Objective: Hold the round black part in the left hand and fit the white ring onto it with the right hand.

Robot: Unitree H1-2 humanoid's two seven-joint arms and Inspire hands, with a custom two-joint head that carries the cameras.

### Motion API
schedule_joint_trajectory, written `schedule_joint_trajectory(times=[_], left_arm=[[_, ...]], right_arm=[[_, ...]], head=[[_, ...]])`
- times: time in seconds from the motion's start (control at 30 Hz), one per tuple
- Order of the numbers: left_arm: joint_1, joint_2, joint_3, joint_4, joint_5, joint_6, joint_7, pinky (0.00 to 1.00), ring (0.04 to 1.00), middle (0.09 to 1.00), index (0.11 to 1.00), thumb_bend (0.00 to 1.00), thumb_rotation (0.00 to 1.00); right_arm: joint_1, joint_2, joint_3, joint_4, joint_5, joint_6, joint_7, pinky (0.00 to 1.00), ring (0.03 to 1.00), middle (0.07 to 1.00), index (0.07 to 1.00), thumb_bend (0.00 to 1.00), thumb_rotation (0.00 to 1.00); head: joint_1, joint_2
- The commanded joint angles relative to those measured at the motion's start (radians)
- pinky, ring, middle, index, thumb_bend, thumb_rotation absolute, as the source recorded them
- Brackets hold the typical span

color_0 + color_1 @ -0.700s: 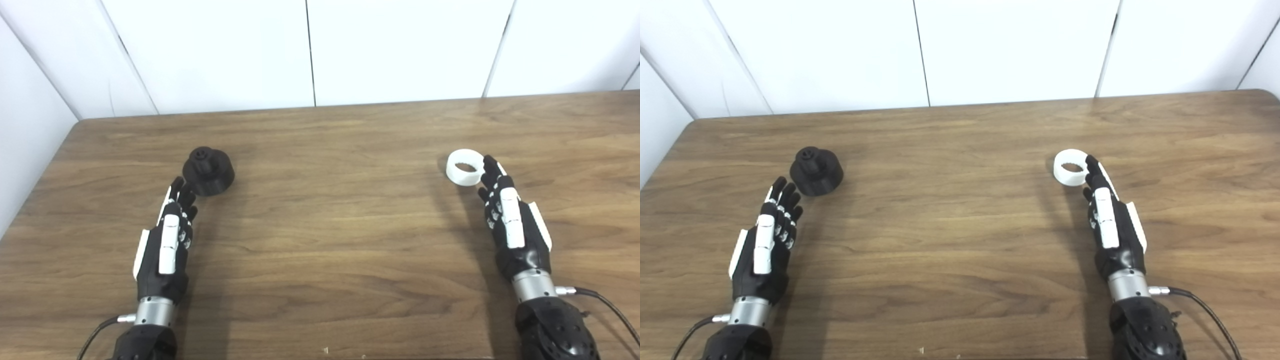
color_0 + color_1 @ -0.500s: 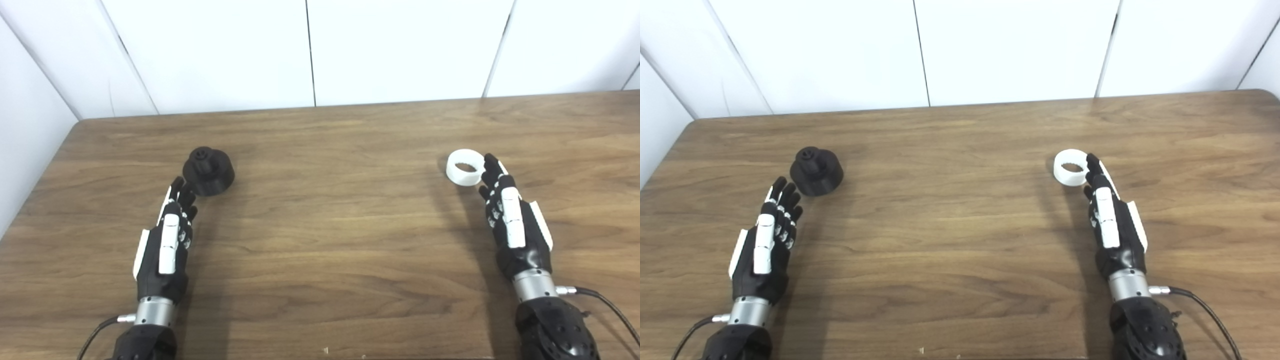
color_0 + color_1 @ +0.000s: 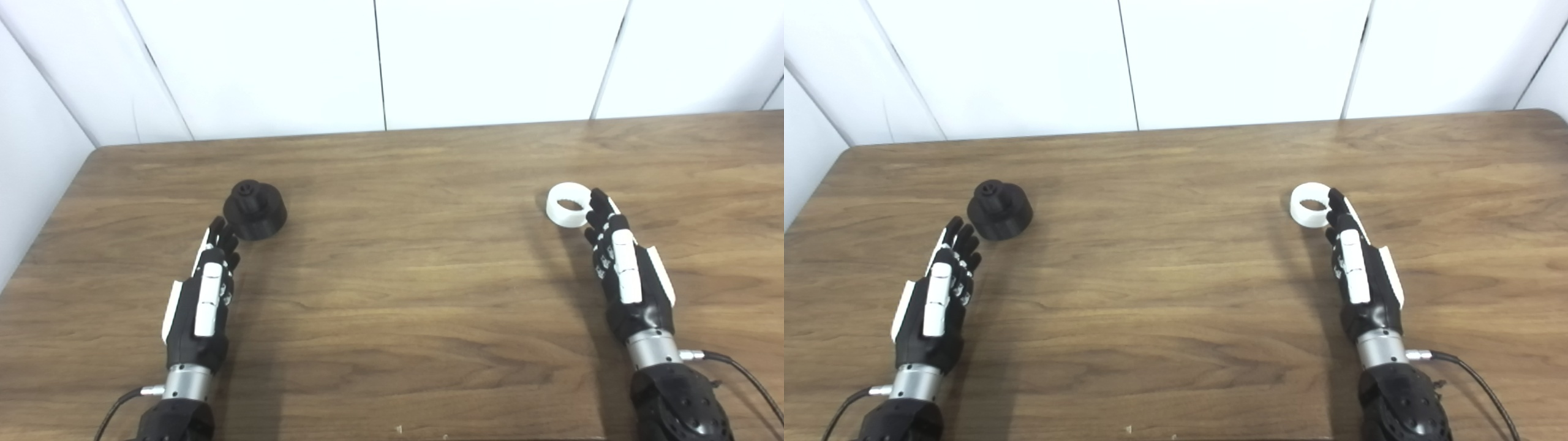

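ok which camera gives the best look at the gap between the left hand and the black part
The right eye view: there a strip of table shows between the left hand fingertips and the round black part, so they are apart. In the left eye view the fingertips overlap the part's near edge, and contact cannot be judged.

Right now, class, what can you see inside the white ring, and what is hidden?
Inside the white ring only bare wooden table shows. The right hand covers its near right edge, so contact there cannot be seen.
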Motion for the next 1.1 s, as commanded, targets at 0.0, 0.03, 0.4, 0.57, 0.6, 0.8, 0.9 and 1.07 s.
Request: schedule_joint_trajectory(times=[0.0,0.03,0.4,0.57,0.6,0.8,0.9,1.07], left_arm=[[-0.027,0.058,0.010,-0.051,0.110,-0.006,0.032,1.00,1.000,1.000,0.990,0.59,0.68],[-0.029,0.076,0.017,-0.060,0.132,0.007,0.035,1.00,1.000,1.000,0.982,0.63,0.66],[-0.119,0.268,0.070,-0.139,0.268,0.198,0.021,0.99,1.000,1.000,0.966,0.89,0.50],[-0.174,0.358,0.042,-0.117,0.387,0.237,0.010,1.00,1.000,1.000,0.931,0.90,0.39],[-0.185,0.379,0.030,-0.102,0.419,0.241,0.006,1.00,1.000,1.000,0.928,0.90,0.39],[-0.256,0.459,-0.034,0.011,0.526,0.228,-0.016,1.00,1.000,0.988,0.900,0.93,0.36],[-0.288,0.477,-0.058,0.072,0.531,0.220,-0.037,1.00,1.000,0.991,0.895,0.96,0.34],[-0.320,0.491,-0.092,0.146,0.527,0.215,-0.072,1.00,1.000,0.980,0.878,0.95,0.33]], right_arm=[[-0.021,0.003,0.002,-0.012,0.006,-0.044,0.006,1.00,0.993,0.985,0.943,0.46,0.99],[-0.022,0.003,0.003,-0.009,0.008,-0.046,0.007,1.00,0.995,0.987,0.944,0.46,0.99],[-0.021,0.010,0.005,0.016,0.009,-0.055,0.003,0.99,0.984,0.977,0.929,0.49,0.96],[-0.019,0.009,0.004,0.009,0.010,-0.041,0.001,0.98,0.990,0.980,0.933,0.49,0.95],[-0.019,0.009,0.004,0.009,0.005,-0.042,-0.001,0.97,0.990,0.980,0.933,0.49,0.95],[-0.019,0.010,0.001,0.007,-0.001,-0.038,-0.008,0.97,0.986,0.972,0.927,0.49,0.94],[-0.018,0.008,0.003,0.006,-0.009,-0.042,-0.009,0.98,0.982,0.967,0.923,0.50,0.94],[-0.015,0.005,0.001,0.004,-0.013,-0.047,-0.010,0.98,0.982,0.968,0.927,0.49,0.95]], head=[[0.004,0.000],[0.007,-0.003],[0.022,-0.013],[0.026,-0.016],[0.027,-0.016],[0.027,-0.019],[0.026,-0.019],[0.025,-0.018]])
